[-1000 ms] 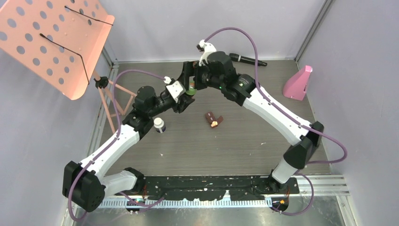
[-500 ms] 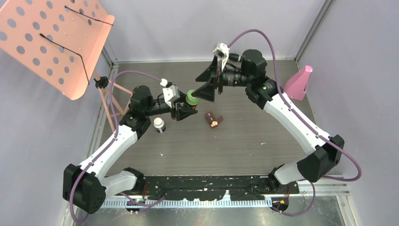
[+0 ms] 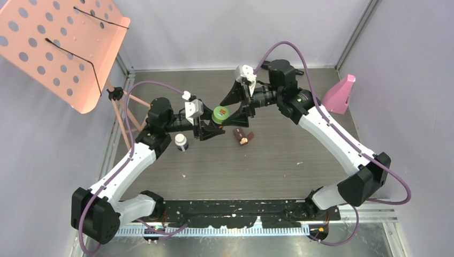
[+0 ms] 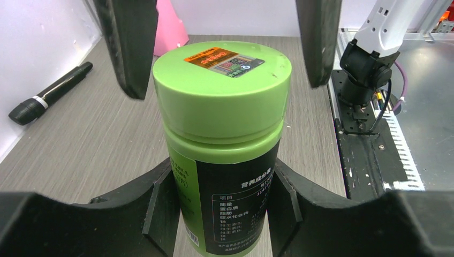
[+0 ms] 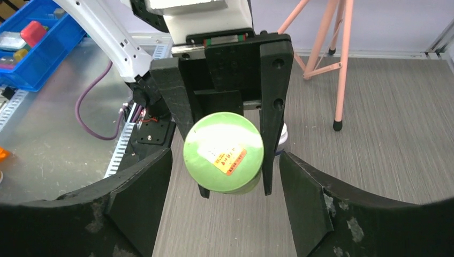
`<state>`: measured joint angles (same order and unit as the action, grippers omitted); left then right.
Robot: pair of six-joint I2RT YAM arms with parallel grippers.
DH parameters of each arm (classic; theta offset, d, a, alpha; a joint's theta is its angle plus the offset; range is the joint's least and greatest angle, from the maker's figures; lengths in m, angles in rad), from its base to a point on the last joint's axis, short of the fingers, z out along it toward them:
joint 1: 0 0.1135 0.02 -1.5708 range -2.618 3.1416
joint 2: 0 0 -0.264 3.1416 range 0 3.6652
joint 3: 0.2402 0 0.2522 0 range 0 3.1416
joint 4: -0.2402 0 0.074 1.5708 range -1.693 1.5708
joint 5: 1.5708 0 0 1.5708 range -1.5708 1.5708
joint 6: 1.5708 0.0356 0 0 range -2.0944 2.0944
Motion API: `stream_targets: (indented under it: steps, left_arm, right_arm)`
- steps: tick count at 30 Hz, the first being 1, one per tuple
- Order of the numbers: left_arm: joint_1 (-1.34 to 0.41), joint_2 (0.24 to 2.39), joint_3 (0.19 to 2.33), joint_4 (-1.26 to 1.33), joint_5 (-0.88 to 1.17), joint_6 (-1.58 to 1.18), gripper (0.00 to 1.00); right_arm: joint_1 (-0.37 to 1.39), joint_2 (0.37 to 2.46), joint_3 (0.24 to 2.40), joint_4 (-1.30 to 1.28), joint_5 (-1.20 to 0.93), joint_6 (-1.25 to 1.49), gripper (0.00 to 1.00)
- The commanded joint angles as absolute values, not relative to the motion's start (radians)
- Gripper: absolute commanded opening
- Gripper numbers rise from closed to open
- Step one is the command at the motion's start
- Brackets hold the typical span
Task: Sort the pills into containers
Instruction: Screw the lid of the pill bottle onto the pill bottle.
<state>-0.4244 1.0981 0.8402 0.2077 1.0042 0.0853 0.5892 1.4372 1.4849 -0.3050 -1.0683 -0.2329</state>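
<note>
Clamping the green-lidded bottle [image 3: 220,114], left end effector [image 3: 214,124] faces right end effector [image 3: 235,105] (jaws apart) near brown case [image 3: 242,135].

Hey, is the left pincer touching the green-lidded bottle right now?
Touching. The left wrist view shows the left pincer with both fingers pressed against the sides of the green-lidded bottle.

Smooth, faintly glossy, probably plastic green-lidded bottle [image 4: 222,134]; matt wood-grain table [image 4: 96,134].

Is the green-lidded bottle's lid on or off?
On: the round green lid sits flush atop the green plastic bottle; no gap shows.
</note>
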Motion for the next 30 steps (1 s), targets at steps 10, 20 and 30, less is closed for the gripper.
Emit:
stream_targets:
  steps: [10,20,30]
  left_arm:
    - [-0.422,1.085,0.891,0.223,0.975,0.079,0.0]
    - [-0.435,1.105,0.944,0.263,0.6,0.13,0.0]
    - [-0.468,1.078,0.88,0.3,0.436,0.151,0.0]
  right_arm:
    - [0.612,1.481,1.541,-0.283,-0.979,-0.25,0.36]
    - [0.782,1.44,1.41,-0.046,-0.396,0.088,0.22]
    - [0.869,1.469,1.486,-0.159,0.236,0.358,0.28]
